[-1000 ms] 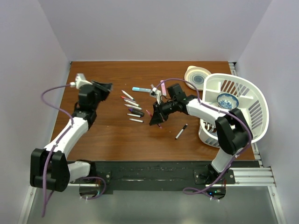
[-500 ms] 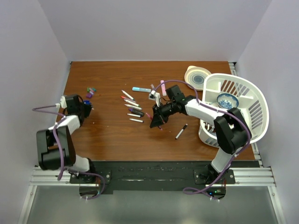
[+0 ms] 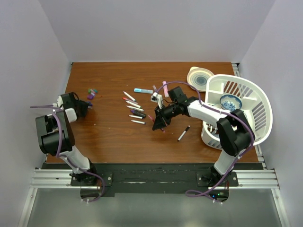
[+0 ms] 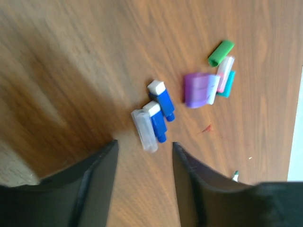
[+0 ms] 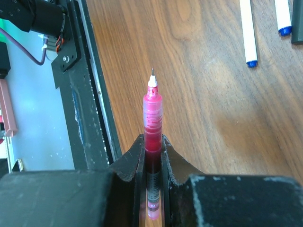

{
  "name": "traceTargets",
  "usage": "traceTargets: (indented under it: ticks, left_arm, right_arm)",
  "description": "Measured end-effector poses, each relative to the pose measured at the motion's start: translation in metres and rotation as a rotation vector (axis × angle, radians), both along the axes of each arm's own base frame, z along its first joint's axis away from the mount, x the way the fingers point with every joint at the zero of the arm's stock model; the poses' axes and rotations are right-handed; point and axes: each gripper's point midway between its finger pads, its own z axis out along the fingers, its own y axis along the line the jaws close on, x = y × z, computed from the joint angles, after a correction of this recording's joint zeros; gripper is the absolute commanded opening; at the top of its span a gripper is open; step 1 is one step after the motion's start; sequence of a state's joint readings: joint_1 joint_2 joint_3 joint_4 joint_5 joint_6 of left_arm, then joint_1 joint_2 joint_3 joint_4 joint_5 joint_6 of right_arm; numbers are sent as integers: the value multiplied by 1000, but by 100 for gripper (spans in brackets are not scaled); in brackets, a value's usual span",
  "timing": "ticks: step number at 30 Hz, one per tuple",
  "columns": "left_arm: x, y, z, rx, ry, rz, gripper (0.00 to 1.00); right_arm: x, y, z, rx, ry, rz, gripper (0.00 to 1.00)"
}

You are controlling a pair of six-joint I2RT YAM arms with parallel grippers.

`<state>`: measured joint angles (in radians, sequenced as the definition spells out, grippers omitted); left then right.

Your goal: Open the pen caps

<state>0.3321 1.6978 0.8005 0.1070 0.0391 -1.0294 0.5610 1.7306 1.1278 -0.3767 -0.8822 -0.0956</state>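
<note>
The left arm (image 3: 53, 135) had swung away from the pen row (image 3: 133, 109) to the far left, and the left gripper (image 4: 144, 146) had parted its jaws, empty. The pen caps (image 4: 158, 113) lay just beyond its fingertips. The right gripper (image 5: 152, 144) clamped an uncapped red pen (image 5: 152, 111). Risk: a low withdrawal could scatter the caps; the nib ahead of the right jaws could strike wood.

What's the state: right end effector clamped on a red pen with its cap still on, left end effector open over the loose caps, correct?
One error: the red pen in the right end effector has no cap on. The right wrist view shows its bare tip sticking out past the jaws. The rest holds: the jaws are clamped on the barrel, and the left end effector is open over the loose caps.
</note>
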Motion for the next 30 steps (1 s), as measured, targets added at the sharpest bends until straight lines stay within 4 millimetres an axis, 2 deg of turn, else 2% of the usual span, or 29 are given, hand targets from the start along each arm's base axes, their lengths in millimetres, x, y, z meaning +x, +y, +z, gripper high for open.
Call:
traceTargets:
  ticks: [7, 10, 12, 16, 18, 21, 23, 27, 30]
  left_arm:
    - [0, 7, 6, -6, -12, 1, 66]
    - [-4, 3, 13, -8, -17, -44, 70]
    - [-2, -7, 32, -14, -69, -109, 72]
    - [1, -33, 98, 16, -299, -281, 81]
    - [-7, -49, 133, 58, -411, -372, 84]
    - [-22, -65, 175, 166, -515, -484, 86]
    - [-31, -76, 192, 253, -544, -533, 87]
    - [-58, -118, 216, 412, -580, -679, 88]
    - [-75, -112, 223, 506, -556, -657, 92]
  right_arm:
    - [-1, -2, -2, -9, -11, 11, 0]
    - [-1, -3, -6, -41, -48, 26, 0]
    - [-2, -2, -10, -76, -85, 46, 0]
    - [-11, 6, -16, -141, -166, 105, 0]
    - [-14, 12, -20, -186, -208, 137, 0]
    - [-13, 19, -30, -269, -280, 171, 4]
    - [-12, 24, -39, -338, -333, 202, 6]
    - [-8, 36, -54, -470, -433, 281, 8]
    - [-2, 45, -63, -540, -479, 325, 11]
